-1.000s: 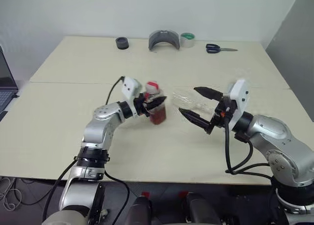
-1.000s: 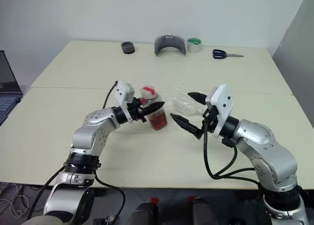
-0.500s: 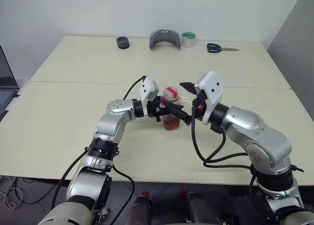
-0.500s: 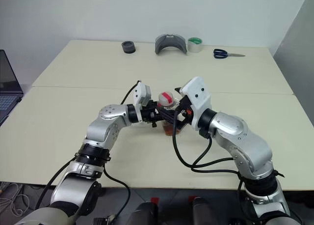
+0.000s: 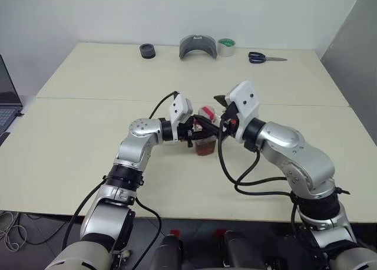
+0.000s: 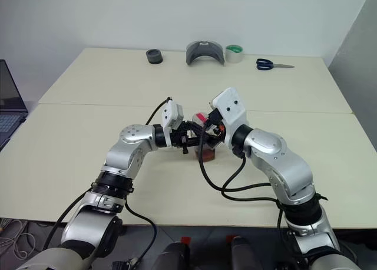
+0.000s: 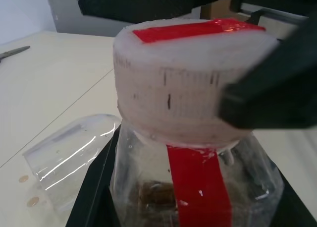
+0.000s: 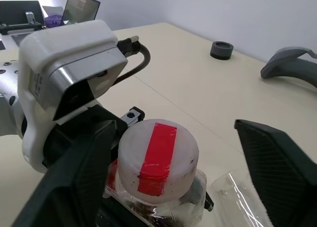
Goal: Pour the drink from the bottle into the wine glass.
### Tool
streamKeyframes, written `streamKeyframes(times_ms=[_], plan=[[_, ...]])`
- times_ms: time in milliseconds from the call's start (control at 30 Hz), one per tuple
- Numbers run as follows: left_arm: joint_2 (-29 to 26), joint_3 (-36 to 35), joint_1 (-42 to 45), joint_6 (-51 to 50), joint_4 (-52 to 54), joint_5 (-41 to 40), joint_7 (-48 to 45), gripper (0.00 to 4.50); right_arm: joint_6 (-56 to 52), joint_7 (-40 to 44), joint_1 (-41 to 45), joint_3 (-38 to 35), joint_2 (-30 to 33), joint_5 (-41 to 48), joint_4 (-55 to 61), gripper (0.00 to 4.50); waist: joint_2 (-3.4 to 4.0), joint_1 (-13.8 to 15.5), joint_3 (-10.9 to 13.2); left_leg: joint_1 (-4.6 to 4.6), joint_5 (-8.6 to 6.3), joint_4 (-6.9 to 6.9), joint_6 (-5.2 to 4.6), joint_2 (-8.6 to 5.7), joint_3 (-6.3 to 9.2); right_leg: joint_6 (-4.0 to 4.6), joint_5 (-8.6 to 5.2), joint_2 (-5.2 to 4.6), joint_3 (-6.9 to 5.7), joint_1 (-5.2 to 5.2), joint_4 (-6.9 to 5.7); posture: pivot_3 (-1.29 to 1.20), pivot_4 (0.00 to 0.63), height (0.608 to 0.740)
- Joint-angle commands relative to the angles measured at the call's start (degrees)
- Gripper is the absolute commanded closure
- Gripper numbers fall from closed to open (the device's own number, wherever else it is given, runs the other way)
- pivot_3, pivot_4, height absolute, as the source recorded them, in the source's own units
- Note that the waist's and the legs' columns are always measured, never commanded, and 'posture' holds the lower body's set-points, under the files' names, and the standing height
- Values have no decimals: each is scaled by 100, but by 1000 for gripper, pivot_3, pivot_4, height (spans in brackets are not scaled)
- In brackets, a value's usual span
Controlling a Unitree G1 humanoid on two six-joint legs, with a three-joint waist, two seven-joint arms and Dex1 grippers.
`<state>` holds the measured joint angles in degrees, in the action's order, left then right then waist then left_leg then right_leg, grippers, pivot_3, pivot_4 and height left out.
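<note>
The bottle (image 5: pixel 204 141) stands upright over the middle of the table (image 5: pixel 88 140), with my left gripper (image 5: pixel 197 131) shut on its clear body. Its white cap (image 8: pixel 158 157) carries a red strip. The drink (image 6: pixel 207 155) is a reddish-brown layer at the bottle's bottom. My right gripper (image 8: pixel 176 125) comes in from the right and straddles the cap. It is open, with one finger (image 8: pixel 74 187) close to the cap and the other still well apart from it. The wine glass (image 7: pixel 69 152), clear, seems to lie on its side just beside the bottle.
Along the table's far edge sit a black round piece (image 5: pixel 146 50), a grey curved holder (image 5: pixel 197 47), a green tape roll (image 5: pixel 225 46) and scissors (image 5: pixel 265 58). A laptop (image 5: pixel 6 99) stands off the table's left side.
My right gripper has swung left from beside the lying glass to the bottle's cap, and its fingers have narrowed. The left gripper carried the bottle slightly to the right.
</note>
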<state>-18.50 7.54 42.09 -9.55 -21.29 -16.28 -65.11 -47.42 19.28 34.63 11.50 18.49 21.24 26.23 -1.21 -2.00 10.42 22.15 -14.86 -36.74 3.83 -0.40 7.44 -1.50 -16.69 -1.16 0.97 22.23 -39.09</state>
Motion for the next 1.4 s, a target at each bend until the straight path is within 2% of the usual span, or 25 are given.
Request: streamKeyframes(times_ms=[33, 100, 300, 533, 633, 767, 833, 933, 1067, 1100, 1167, 1267, 1400], plan=[[38, -54, 184, 181, 83, -23, -25, 2683, 29, 59, 96, -70, -17, -36, 116, 1933, 0, 0, 0, 0, 0, 0, 0, 0, 0, 0, 0, 0, -1, 0, 0, 0, 150, 740], [49, -77, 184, 200, 72, -21, -6, 2683, -40, 137, 78, -41, 4, -3, 135, 2607, 0, 0, 0, 0, 0, 0, 0, 0, 0, 0, 0, 0, 0, 0, 0, 0, 150, 740], [70, -117, 207, 211, 61, -56, -39, 2684, 100, 620, 200, 67, 140, 55, -118, 2657, 0, -1, 0, 0, 0, 0, 0, 0, 1, 0, 0, 0, -1, 0, 0, 0, 150, 740], [1, -163, 308, 127, 62, -148, -284, 2685, 1549, 3449, 1005, 505, 1276, -16, -1727, 2657, 8, -19, 7, 0, -1, -1, -2, 0, -1, -1, 0, 1, -5, -2, 3, 0, 150, 740], [-21, -199, 344, 126, 23, -161, -370, 2685, 1732, 3930, 1221, 437, 1385, -9, -2153, 2657, 9, -25, 9, 0, -1, 0, -2, -1, -4, 0, 0, 1, -3, -1, 4, 0, 150, 740], [-25, -213, 318, 91, 69, -179, -402, 2685, 1730, 3806, 1232, 305, 1354, -138, -2222, 2657, 10, -23, 10, 1, 0, -1, -1, 0, -1, 0, 0, -1, -3, 0, 2, 0, 150, 740], [-45, -183, 280, 111, 75, -158, -462, 2685, 1604, 3448, 1097, 24, 1332, -103, -2135, 2657, 10, -20, 10, 2, 0, -3, -1, 0, 0, 0, 1, -1, -3, 0, 1, 0, 150, 740], [-40, -154, 272, 162, 17, -122, -510, 2686, 1336, 3023, 824, -475, 1372, 84, -1758, 1639, 10, 2, 10, 9, 0, -7, 0, -1, 5, 0, 1, -2, -5, 1, 1, 0, 150, 740], [-26, -167, 399, 198, -173, -101, -528, 2687, 568, 2487, 342, -932, 1268, 594, -569, 220, 12, 18, 11, 36, 3, -19, 6, -3, 14, 0, 1, -4, -12, 13, 1, 0, 150, 740], [-17, -174, 443, 208, -235, -91, -531, 2687, 352, 2210, 182, -1054, 1154, 717, -198, 0, 12, 18, 11, 37, 9, -19, 15, -3, 14, 0, 1, -5, -12, 15, 1, 0, 150, 740], [-3, -197, 519, 225, -345, -75, -536, 2687, 72, 1594, -122, -1147, 919, 709, 436, 0, 12, 13, 11, 40, 9, -17, 15, -2, 18, 0, 1, -5, -15, 16, 2, 0, 150, 740], [19, -249, 634, 213, -504, -72, -511, 2690, -102, 452, -611, -898, 370, 209, 1162, 0, 13, 9, 10, 40, 8, -16, 13, -2, 16, 0, 1, -3, -14, 18, 0, 0, 150, 740], [12, -264, 721, 221, -639, -62, -552, 2691, -192, -650, -707, -383, -397, -414, 1286, 0, 14, -20, 11, 35, 8, -18, 14, -1, 13, -1, 1, 0, -10, 19, -9, 0, 150, 740]])
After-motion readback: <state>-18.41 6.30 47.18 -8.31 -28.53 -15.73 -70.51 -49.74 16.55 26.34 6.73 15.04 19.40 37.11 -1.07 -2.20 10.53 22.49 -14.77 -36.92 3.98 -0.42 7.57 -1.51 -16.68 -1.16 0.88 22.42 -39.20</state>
